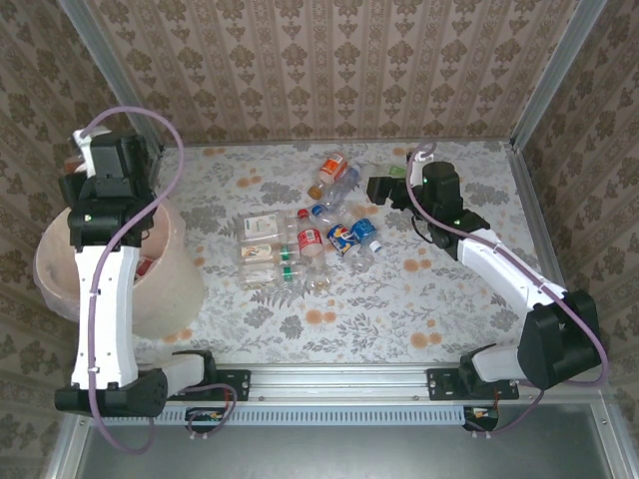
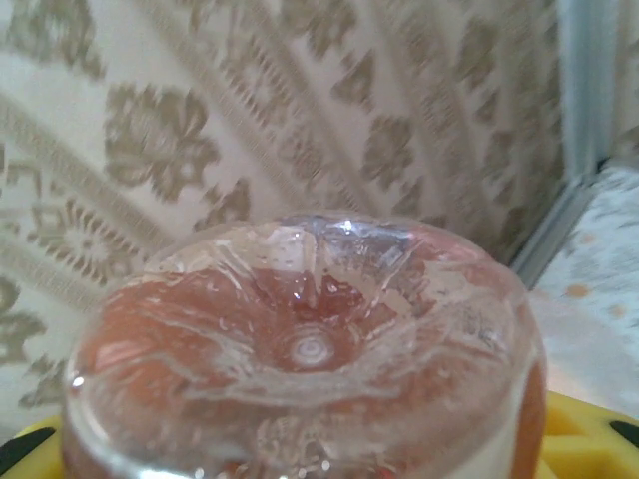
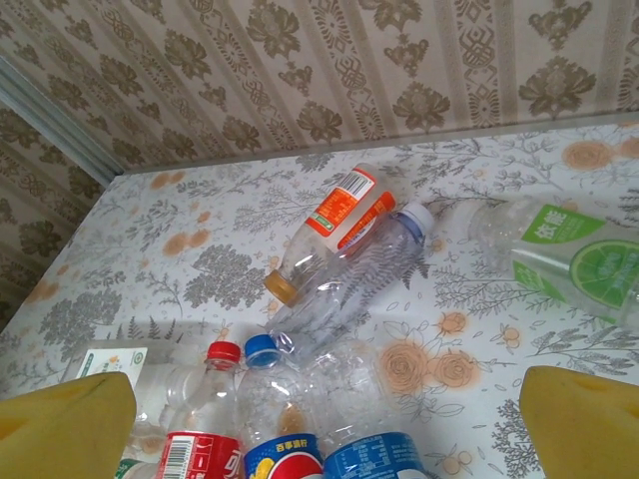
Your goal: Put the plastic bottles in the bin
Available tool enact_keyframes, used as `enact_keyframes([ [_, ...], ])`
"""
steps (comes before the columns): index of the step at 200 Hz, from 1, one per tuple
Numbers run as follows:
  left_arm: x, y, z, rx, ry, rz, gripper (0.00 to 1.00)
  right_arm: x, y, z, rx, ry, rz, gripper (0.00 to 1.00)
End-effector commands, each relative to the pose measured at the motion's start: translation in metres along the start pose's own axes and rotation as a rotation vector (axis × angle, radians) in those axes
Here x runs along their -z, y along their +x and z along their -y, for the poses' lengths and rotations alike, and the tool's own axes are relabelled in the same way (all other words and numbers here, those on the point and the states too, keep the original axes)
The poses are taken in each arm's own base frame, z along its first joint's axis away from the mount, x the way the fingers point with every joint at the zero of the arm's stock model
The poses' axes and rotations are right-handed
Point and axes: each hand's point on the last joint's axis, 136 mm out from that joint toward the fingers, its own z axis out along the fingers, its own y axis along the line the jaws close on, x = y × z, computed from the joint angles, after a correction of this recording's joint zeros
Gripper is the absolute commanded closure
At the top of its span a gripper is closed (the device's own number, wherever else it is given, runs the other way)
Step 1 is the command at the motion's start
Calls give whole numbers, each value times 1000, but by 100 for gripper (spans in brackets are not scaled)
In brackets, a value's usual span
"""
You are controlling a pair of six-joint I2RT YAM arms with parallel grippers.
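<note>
- The bin (image 1: pixel 175 284), round and pale pink, stands at the left end of the bench (image 1: pixel 449 299), close beside the left arm. Something red shows inside it near the rim, too small to name.
- The left end effector (image 1: pixel 98 165) hangs at the far side of the bin. From above I cannot tell whether it is over the rim or just beyond it. It is pinching a tinted bottle (image 2: pixel 310 349). In the wrist view the bottle's clear, orange-red base faces the camera, with yellow fingers (image 2: pixel 589 439) at its sides.
- A cluster of bottles (image 1: pixel 300 244) lies on its side in the middle of the bench, well apart from the bin. The three at its left carry white labels.
- Within the cluster, a red-capped bottle (image 3: pixel 205 439) with a red label lies just beside a blue-capped bottle (image 3: pixel 270 439), and a blue-labelled bottle (image 3: pixel 374 454) lies next to that.
- Farther back, an orange-labelled bottle (image 3: pixel 334 215) with a gold cap lies tilted against a clear crushed bottle (image 3: pixel 359 279) with a pale blue cap.
- A green-labelled bottle (image 3: pixel 569 254) lies on the bench to the right of those two.
- The right end effector (image 1: pixel 382 190) is spread wide above the bench near the green-labelled bottle. Its yellow finger pads (image 3: pixel 60 424) stand at the lower corners of its wrist view.
</note>
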Motion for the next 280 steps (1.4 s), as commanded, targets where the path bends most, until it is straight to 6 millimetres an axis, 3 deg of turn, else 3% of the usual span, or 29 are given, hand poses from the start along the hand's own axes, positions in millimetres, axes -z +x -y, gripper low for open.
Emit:
enact_keyframes([
  [1, -14, 35, -21, 22, -58, -106, 47, 8, -17, -1, 32, 14, 36, 0],
  [39, -45, 84, -47, 83, -137, -279, 45, 10, -25, -3, 29, 15, 46, 0],
  [100, -71, 129, -78, 130, -320, -467, 41, 13, -22, 0, 24, 30, 37, 0],
  [134, -76, 131, -67, 169, -262, -472, 27, 14, -24, 3, 35, 48, 39, 0],
  [179, -68, 106, -46, 245, -107, -398, 24, 14, -22, 6, 31, 66, 32, 0],
  [201, -53, 79, -22, 245, 23, -320, 21, 14, -22, 8, 24, 78, 30, 0],
  [240, 14, 15, 41, 217, 305, -73, 15, 16, -19, 11, 22, 92, 22, 0],
  [258, 46, -1, 84, 201, 452, 1, 7, 18, -16, 15, 18, 108, 21, 0],
  [280, 82, 1, 152, 181, 632, 15, 0, 22, -12, 18, 16, 125, 19, 0],
])
